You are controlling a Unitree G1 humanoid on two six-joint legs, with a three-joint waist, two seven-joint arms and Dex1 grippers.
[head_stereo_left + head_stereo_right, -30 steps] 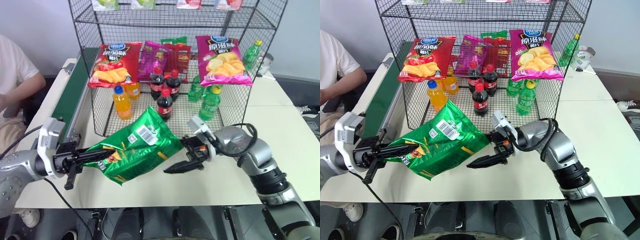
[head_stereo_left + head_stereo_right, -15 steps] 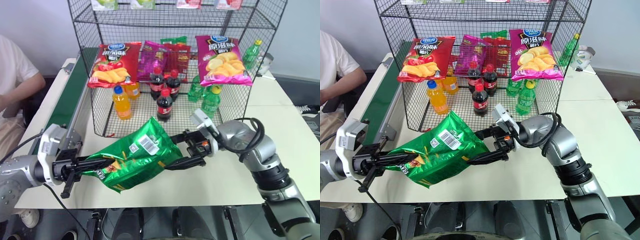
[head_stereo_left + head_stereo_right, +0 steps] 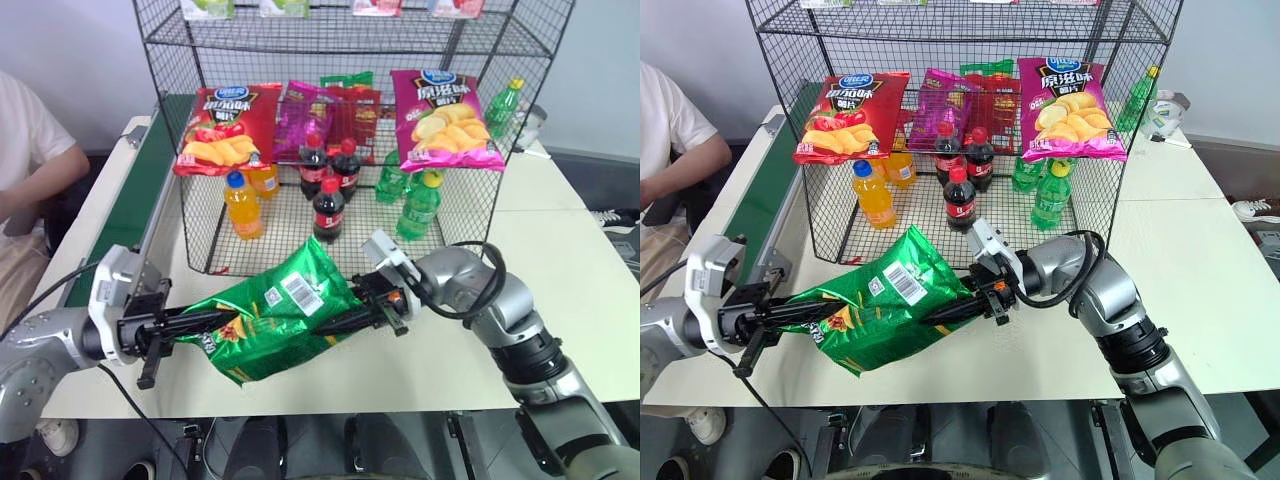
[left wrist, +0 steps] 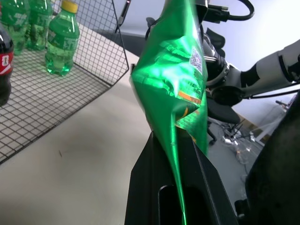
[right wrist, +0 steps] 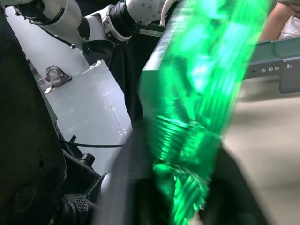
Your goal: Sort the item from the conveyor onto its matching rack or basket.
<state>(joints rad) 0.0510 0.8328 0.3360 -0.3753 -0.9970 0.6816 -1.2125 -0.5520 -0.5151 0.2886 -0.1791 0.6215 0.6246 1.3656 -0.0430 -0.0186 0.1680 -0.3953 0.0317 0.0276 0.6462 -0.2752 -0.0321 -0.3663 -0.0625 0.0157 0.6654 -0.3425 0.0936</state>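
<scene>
Both grippers are clamping the green chip bag, which is hanging above the white table just in front of the black wire rack. Left gripper is pinching the bag's end farther from the rack's right side, its fingers pressed flat on the seam. Right gripper is closing on the opposite end, the foil bunching between its jaws.

Procedure for the step in hand, judged from this pose:
- Keep the right pinch on the sealed edge, not the inflated body, to avoid crushing the contents.
- Release the left end, then raise the bag with the right gripper alone; uneven lift is likely to twist the glossy foil out of a grip.
- Clear the rack's front lower edge and the bottles standing inside the rack before moving the bag inward.
- Aim for the tier carrying the red chip bag and the magenta chip bag.

Limits of view: the bag's printed front is facing away from the rack's top, so its logo is not readable. The right gripper's fingertips are blurring behind foil. The conveyor, left of the rack, is partly cut off by the mesh.
</scene>
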